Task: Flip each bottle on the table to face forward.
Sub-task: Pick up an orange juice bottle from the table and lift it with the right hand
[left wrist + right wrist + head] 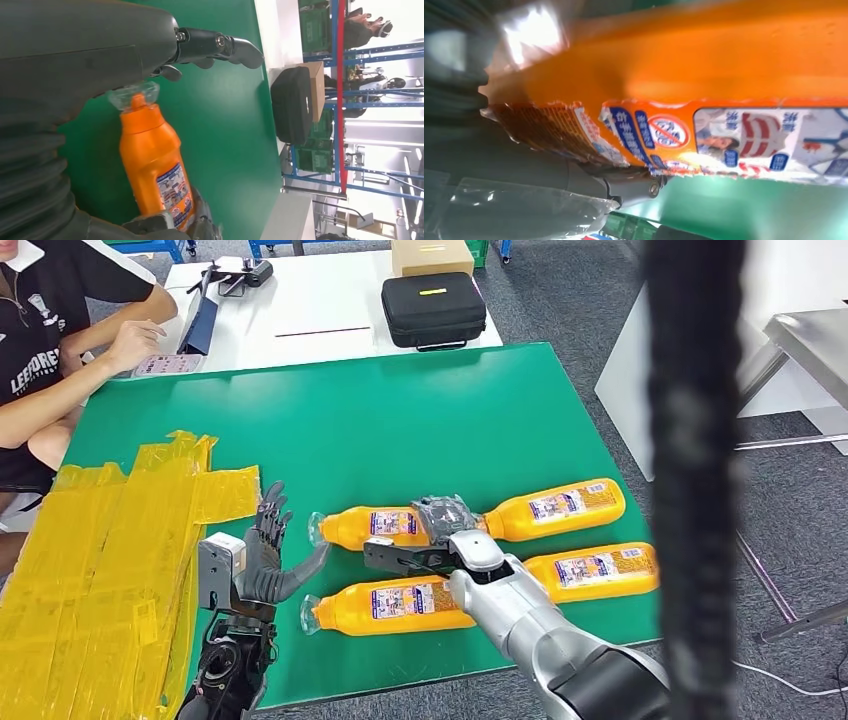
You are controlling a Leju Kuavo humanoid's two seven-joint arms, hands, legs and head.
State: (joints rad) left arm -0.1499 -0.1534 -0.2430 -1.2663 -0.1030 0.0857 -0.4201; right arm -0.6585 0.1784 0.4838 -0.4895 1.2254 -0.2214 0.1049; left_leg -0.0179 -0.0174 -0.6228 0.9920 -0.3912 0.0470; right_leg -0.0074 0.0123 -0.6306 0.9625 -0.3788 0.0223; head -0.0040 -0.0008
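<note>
Right hand (425, 540) grips an orange bottle (375, 526) lying on the green desk (400, 410). Left hand (265, 555) waits beside it, fingers spread, holding nothing.

We are counting four orange bottles (375, 527) lying on one green table (330, 420), one black case (433, 308) and one cardboard box (432, 255) sitting toward twelve o'clock, one patch of yellow tape (110, 560) spreading at nine o'clock, and one person (50, 350) sitting at ten o'clock.

Bare green tabletop (400, 430) is left open beyond four clustered orange bottles (375, 526); yellow tape (110, 570) is spread along its left side.
</note>
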